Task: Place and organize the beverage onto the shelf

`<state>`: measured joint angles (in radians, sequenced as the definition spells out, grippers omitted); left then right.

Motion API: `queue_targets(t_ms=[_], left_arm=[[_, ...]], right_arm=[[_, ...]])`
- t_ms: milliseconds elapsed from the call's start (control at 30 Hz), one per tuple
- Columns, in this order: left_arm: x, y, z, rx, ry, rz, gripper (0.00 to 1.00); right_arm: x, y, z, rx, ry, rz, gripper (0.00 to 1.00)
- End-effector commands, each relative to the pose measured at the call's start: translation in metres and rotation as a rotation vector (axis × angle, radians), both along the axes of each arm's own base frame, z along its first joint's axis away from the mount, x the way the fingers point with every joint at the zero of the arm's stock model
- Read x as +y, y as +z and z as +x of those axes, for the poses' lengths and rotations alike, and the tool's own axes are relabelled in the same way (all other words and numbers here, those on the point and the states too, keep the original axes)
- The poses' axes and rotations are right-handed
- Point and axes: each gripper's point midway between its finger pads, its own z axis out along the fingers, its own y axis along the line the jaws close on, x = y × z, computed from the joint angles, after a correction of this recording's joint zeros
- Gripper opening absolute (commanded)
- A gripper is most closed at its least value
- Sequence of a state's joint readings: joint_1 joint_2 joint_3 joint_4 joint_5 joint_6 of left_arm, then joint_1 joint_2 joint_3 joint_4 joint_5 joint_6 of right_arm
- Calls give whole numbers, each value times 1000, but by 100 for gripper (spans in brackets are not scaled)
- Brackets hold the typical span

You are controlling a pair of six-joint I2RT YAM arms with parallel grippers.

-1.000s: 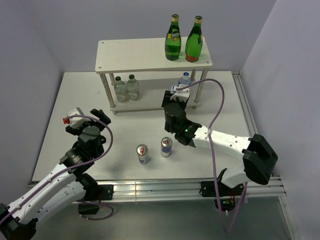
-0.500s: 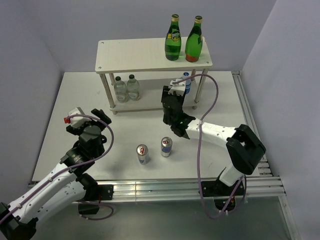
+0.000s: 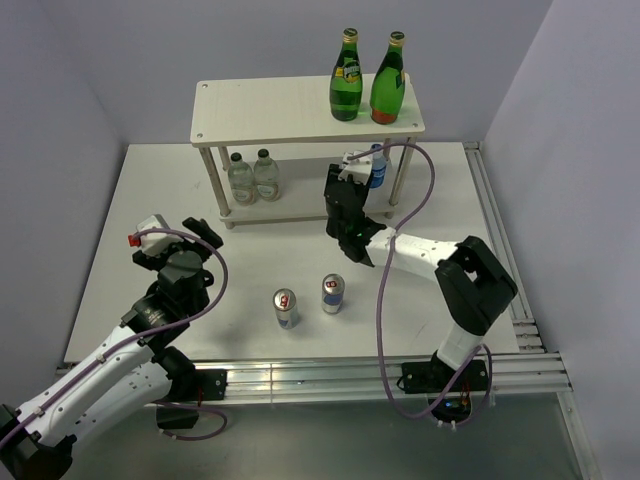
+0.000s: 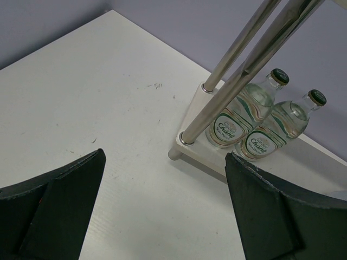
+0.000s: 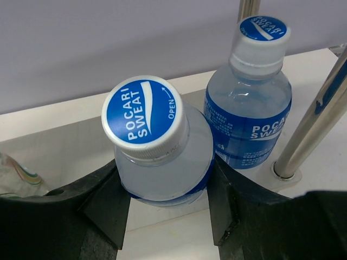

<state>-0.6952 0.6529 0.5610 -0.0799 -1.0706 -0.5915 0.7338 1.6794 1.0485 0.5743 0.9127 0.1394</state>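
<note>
Right hand moved forward, clamping water bottle.

The shelf: top board bare at left and middle, green bottles crowd the right end. Its lower board: clear glass bottles block the left end. The right gripper, clamped on a blue-capped bottle, and a second blue-capped bottle just beside it block the right end by a leg. The middle is open. Two cans stand well in front of the shelf.
</note>
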Motion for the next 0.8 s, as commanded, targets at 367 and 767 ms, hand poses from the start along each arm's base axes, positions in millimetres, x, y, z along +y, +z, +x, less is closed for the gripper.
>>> queue_targets(t_ms=[367, 767], left_arm=[[0, 3, 2, -6, 11, -1, 99], [0, 3, 2, -8, 9, -2, 99]], right_arm=[[-1, 49, 28, -120, -62, 146, 32], [2, 49, 29, -103, -55, 139, 86]])
